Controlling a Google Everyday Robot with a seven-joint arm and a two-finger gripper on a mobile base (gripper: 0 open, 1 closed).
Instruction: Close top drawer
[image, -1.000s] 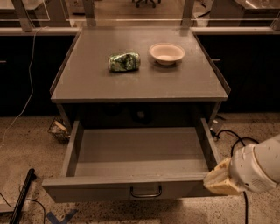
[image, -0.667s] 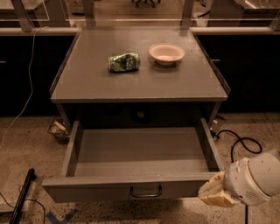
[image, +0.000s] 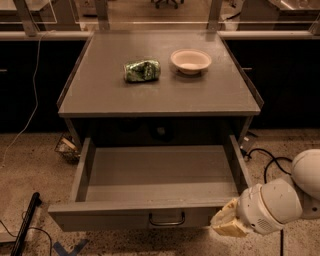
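The top drawer (image: 150, 217) is a wide grey metal tray pulled fully out of the grey cabinet (image: 160, 102). Its inside is bare. A small wire pull (image: 166, 220) sits at the middle of its flat front. My gripper (image: 227, 225), with tan pads, is at the lower right, just in front of the drawer front's right end. The white rounded arm (image: 280, 200) rises behind it to the right.
On the cabinet top lie a crumpled green bag (image: 142, 70) and a white bowl (image: 190, 60). Black cables (image: 267, 157) run over the speckled floor at the right. A black rod (image: 25, 222) lies at the lower left. A dark counter runs behind.
My gripper has moved left and down, from beside the drawer's right wall to the right end of its front. The drawer has not moved.
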